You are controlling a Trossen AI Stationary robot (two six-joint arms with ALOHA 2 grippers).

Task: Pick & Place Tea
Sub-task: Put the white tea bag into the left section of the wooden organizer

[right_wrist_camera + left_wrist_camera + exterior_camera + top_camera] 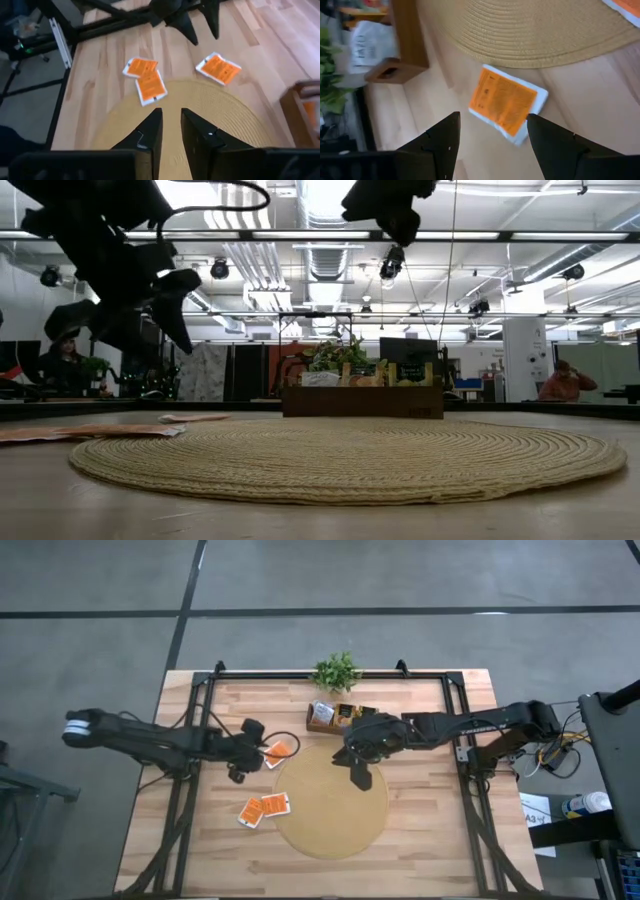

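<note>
An orange-red tea packet (507, 105) lies flat on the wood beside the round woven mat's (330, 802) far left rim. My left gripper (492, 116) hovers well above the table, still short of it on its left side, open, tilted down and touching nothing. Two more orange tea packets (265, 808) lie overlapping at the mat's left edge; in the right wrist view they are (146, 80). My right gripper (360, 775) hangs over the far part of the mat, its fingers (152, 130) only a narrow gap apart, nothing between them.
A wooden box (335, 717) with more packets stands at the far middle of the table, and a small green plant (337, 670) stands behind it. Black frame rails (200, 700) run along the table's left, right and far sides. People sit in the room beyond.
</note>
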